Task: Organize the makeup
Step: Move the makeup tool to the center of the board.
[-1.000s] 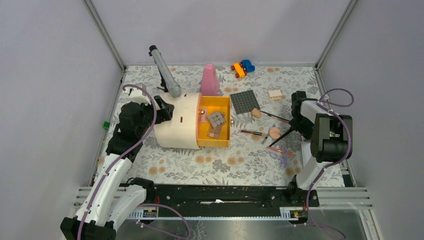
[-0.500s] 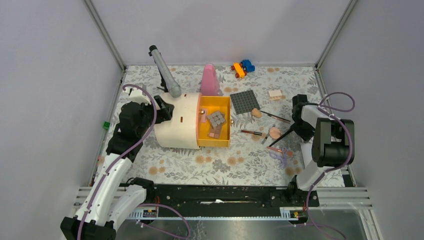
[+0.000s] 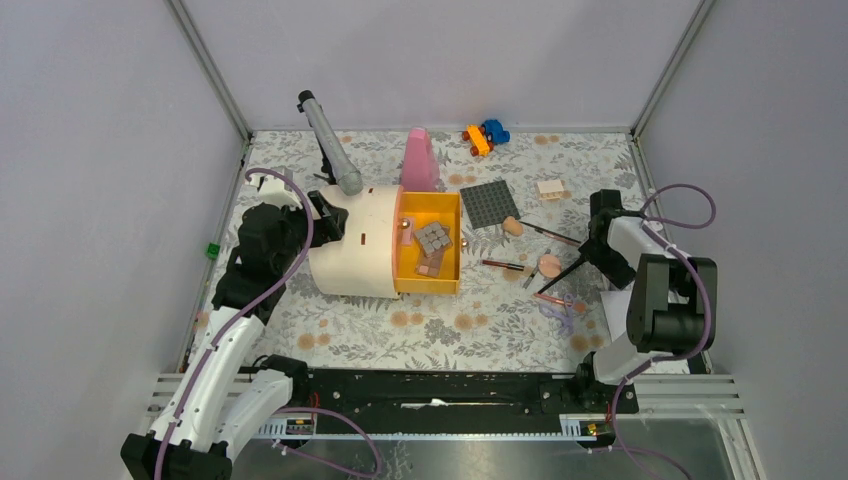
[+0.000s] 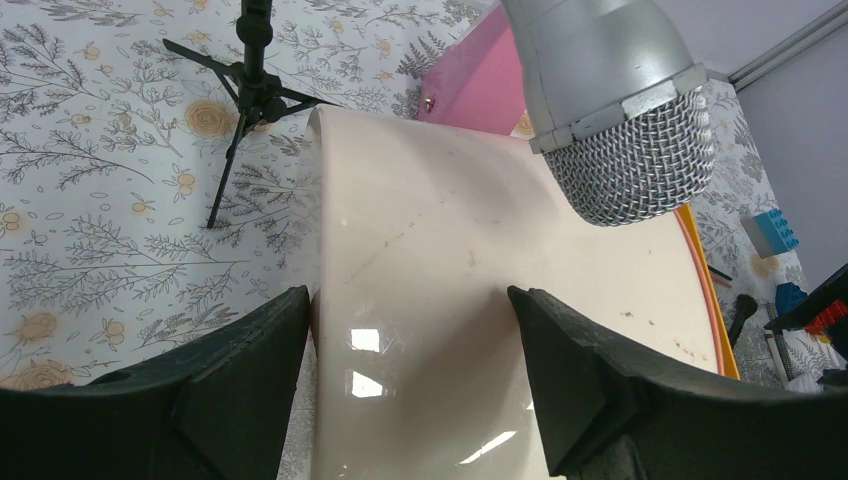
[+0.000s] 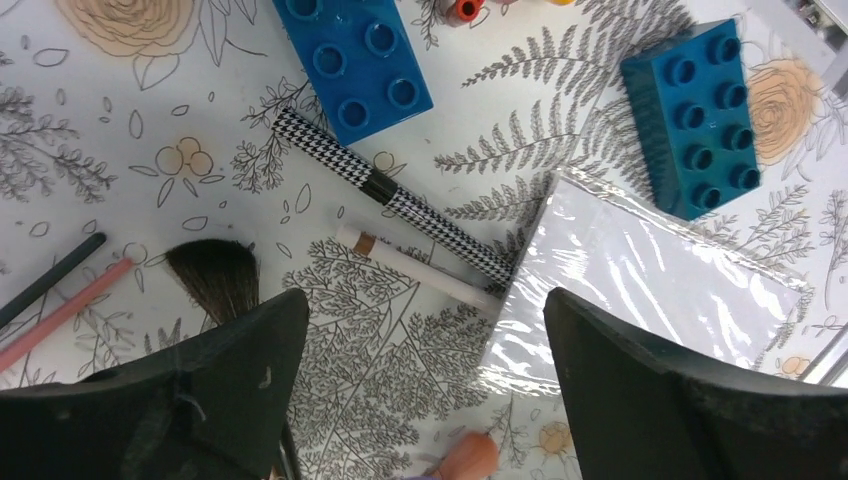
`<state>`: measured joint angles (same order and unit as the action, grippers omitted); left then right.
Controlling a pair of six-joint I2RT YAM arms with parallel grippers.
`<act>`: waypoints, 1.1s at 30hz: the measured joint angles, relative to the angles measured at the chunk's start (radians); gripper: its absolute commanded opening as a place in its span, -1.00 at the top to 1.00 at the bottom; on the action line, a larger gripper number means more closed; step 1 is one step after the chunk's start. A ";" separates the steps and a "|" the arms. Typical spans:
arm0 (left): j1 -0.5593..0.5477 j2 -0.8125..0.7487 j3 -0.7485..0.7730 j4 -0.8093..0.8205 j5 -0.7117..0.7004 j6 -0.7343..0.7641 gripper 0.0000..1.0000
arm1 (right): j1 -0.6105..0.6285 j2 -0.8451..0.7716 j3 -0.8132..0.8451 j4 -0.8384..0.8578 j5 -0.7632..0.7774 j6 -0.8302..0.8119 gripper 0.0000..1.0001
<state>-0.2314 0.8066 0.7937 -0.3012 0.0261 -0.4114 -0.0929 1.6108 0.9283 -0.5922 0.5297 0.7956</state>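
The right arm has swung its elbow out toward the near right edge, and its end effector (image 5: pixel 425 330), fingers spread and empty, hangs over a brush (image 5: pixel 215 275), two pencils (image 5: pixel 390 190) and a packet (image 5: pixel 640 290) on the bench (image 5: pixel 380 400). The puff (image 3: pixel 549 265) and sponge (image 3: pixel 513 226) lie loose right of the drawer (image 3: pixel 458 240), so I judge no pick has begun. The left end effector (image 4: pixel 405 320) sits over the case (image 4: pixel 450 260), fingers apart; whether it pinches it I cannot tell.
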 measured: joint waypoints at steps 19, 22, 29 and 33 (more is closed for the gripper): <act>0.000 0.000 0.000 0.000 0.000 0.000 -0.49 | -0.181 -0.111 -0.081 -0.057 -0.003 0.117 -0.99; 0.000 0.000 0.000 0.000 0.001 0.000 -0.49 | -0.222 -0.159 -0.147 -0.060 -0.017 0.132 -0.99; 0.000 0.002 0.000 0.002 0.002 0.000 -0.49 | -0.298 -0.374 -0.243 -0.090 0.008 0.190 -0.99; 0.000 0.003 0.000 0.004 0.007 0.001 -0.49 | -0.307 -0.467 -0.253 -0.123 0.053 0.230 -0.99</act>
<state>-0.2317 0.8093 0.7937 -0.2974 0.0330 -0.4107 -0.4004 1.1439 0.6758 -0.7151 0.5823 1.0260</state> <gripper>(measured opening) 0.751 0.993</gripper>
